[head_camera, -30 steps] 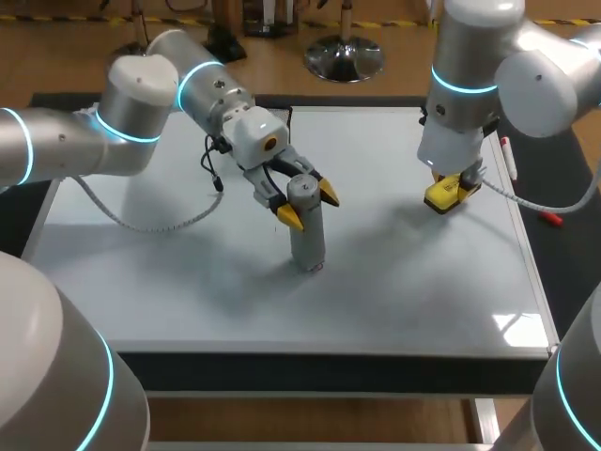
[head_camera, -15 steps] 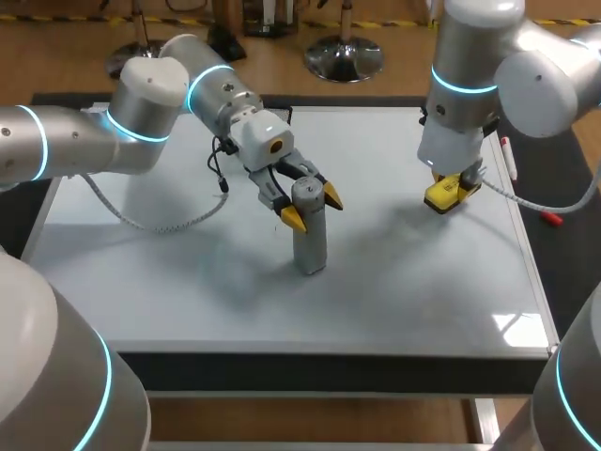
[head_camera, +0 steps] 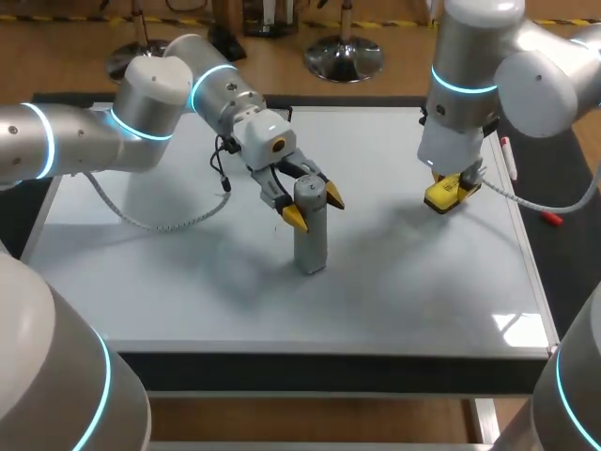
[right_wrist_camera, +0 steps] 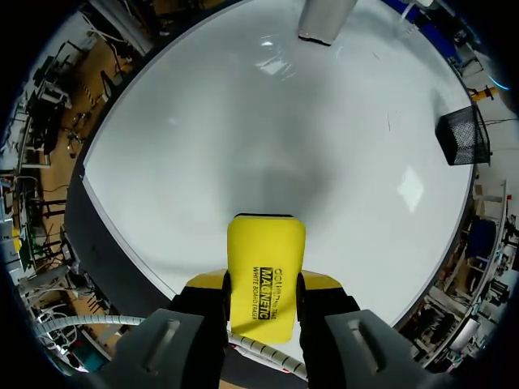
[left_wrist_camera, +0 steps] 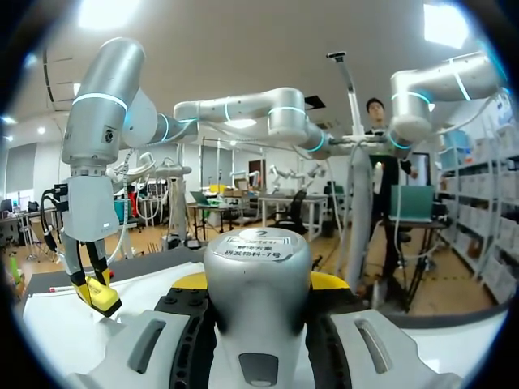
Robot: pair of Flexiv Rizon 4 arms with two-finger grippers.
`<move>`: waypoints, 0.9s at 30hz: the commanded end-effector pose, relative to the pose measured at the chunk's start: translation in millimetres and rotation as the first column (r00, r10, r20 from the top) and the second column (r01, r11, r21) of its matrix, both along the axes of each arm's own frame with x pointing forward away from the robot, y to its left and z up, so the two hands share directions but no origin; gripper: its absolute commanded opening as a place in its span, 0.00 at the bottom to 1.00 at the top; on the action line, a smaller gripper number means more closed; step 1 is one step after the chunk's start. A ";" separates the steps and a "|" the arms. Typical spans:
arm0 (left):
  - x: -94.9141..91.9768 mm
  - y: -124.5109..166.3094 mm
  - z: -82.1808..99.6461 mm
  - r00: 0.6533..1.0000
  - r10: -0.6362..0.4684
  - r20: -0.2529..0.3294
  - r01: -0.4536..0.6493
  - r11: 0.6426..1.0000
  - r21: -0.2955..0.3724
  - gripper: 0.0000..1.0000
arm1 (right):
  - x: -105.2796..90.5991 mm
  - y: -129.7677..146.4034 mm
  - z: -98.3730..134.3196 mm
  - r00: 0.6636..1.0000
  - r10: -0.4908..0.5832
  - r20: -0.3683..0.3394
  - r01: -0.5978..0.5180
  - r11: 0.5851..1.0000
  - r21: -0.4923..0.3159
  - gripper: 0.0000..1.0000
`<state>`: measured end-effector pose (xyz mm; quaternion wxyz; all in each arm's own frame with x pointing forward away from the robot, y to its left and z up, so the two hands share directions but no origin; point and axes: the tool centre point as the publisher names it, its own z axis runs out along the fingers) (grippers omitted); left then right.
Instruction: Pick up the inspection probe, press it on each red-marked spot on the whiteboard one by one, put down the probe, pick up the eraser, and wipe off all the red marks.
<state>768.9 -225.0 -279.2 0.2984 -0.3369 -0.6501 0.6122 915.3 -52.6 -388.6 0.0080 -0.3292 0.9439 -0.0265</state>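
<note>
The left arm (head_camera: 141, 103) comes in from 9 o'clock and slants down toward the middle of the whiteboard (head_camera: 188, 282), which lies on the dark counter (head_camera: 568, 272). Its end effector (head_camera: 314, 208) is clamped on the top of the inspection probe (head_camera: 310, 246), a grey cylinder. In the left wrist view the black finger pads (left_wrist_camera: 188, 324) press against its two sides, with the yellow tips showing just behind. The probe stands upright with its foot on the board, a little toward 6 o'clock of the board's centre.

At about 2 o'clock from the probe, the right arm (head_camera: 470, 56) hangs straight down over the right part of the board. Its end effector (head_camera: 453, 188) is closed on the yellow eraser (head_camera: 441, 199), one finger on each long side, as the right wrist view shows. The eraser is at or just above the board; I cannot tell whether it touches.

Toward 3 o'clock of the eraser, a white pen (head_camera: 508, 158) lies along the board's right edge. A small red marker (head_camera: 551, 218) lies on the counter beyond it.
</note>
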 end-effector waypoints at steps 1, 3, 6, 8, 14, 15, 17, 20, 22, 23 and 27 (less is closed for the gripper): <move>0.5 -0.5 -3.7 1.000 0.000 0.001 0.000 1.000 -0.001 0.00 | 0.2 -0.4 0.4 1.000 0.001 0.000 -0.001 1.000 -0.002 0.00; 0.4 -0.4 -3.5 1.000 0.001 0.000 -0.001 1.000 0.000 0.00 | 0.2 -0.4 0.4 1.000 0.001 0.000 -0.001 1.000 -0.002 0.00; 0.7 1.4 -1.3 1.000 0.004 0.001 -0.004 1.000 0.002 0.00 | 0.2 -0.4 0.4 1.000 0.001 0.000 -0.001 1.000 -0.002 0.00; 2.4 3.3 2.5 1.000 0.003 0.008 -0.003 1.000 0.004 0.00 | 0.2 -0.4 0.4 1.000 0.001 0.000 -0.001 1.000 -0.002 0.00; 14.8 11.9 18.9 0.999 0.011 0.039 -0.010 1.000 -0.008 0.00 | 0.2 -0.4 0.4 1.000 0.001 0.000 -0.001 1.000 -0.002 0.00; 17.3 13.4 21.3 0.999 0.010 0.043 -0.009 1.000 -0.008 0.00 | 0.2 -0.4 0.4 1.000 0.001 0.000 -0.001 1.000 -0.002 0.00; 23.5 17.1 25.5 0.999 0.008 0.051 -0.008 1.000 -0.010 0.00 | 0.2 -0.4 0.4 1.000 0.001 0.000 -0.001 1.000 -0.002 0.00; 34.0 24.4 33.6 0.998 0.007 0.064 -0.006 1.000 -0.011 0.00 | 0.2 -0.4 0.4 1.000 0.001 0.000 -0.001 1.000 -0.002 0.00; 41.7 30.1 39.9 0.998 0.005 0.070 -0.005 1.000 -0.005 0.00 | 0.2 -0.4 0.4 1.000 0.001 0.000 -0.001 1.000 -0.002 0.00; 45.9 33.4 43.0 0.997 0.001 0.073 -0.001 1.000 -0.005 0.00 | 0.2 -0.4 0.4 1.000 0.001 0.000 -0.001 1.000 -0.002 0.00; 63.2 48.8 53.6 0.996 -0.009 0.090 0.009 1.000 0.000 0.00 | 0.2 -0.4 0.4 1.000 0.001 0.000 -0.001 1.000 -0.002 0.00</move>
